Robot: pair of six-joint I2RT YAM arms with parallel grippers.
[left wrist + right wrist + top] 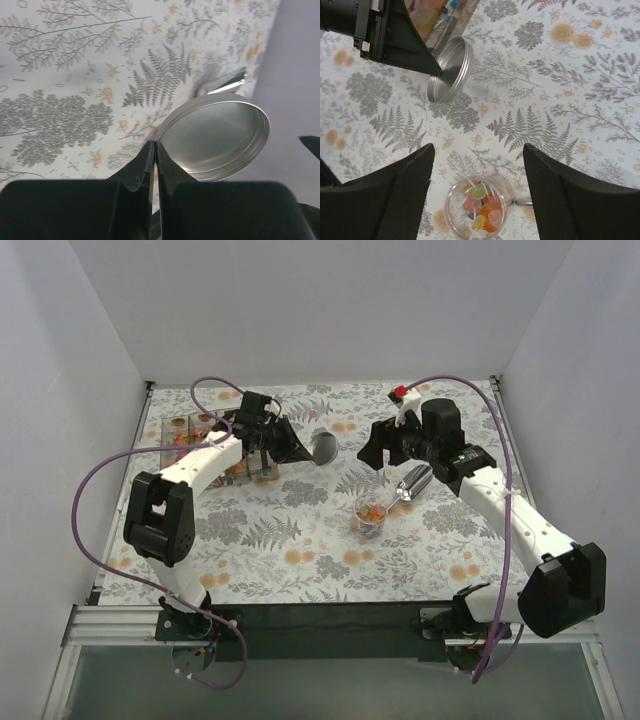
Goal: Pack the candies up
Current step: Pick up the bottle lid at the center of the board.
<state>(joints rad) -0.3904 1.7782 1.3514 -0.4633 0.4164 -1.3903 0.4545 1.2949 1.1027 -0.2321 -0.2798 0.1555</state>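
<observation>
Clear plastic comes first at the far left: one box (165, 430), in which loose sweets are kept. They are too small there to be counted.

Next to it, one metal lid (215, 135) is held by the left gripper (154, 150). Its fingers are pinched narrowly on the rim, and the lid is carried tilted above the tablecloth (300, 560), hollow side towards the wrist camera.

The step in hand is judged to be the capping of the one small clear jar (368, 531), which stands near the middle of the cloth, to the right of the lid and apart from it. For this to be done well:

- The lid should be turned hollow side down.
- It should be centred over the jar's mouth before it is lowered, and kept level so that the rim is not caught on one side.
- A light jar could be pushed over by a tilted lid, so it may need to be steadied by the other arm.

The candies (481, 207) lie inside the jar. About eight can be made out from above, in orange, pink, yellow and green, and more may be hidden beneath.

One metal scoop (413, 482) lies just to the right of the jar. Whether it touches the jar cannot be told. It should be left undisturbed as the lid is brought in.

Furthest right, the right gripper (479, 150) hangs above the jar with its fingers spread wide and nothing held.
</observation>
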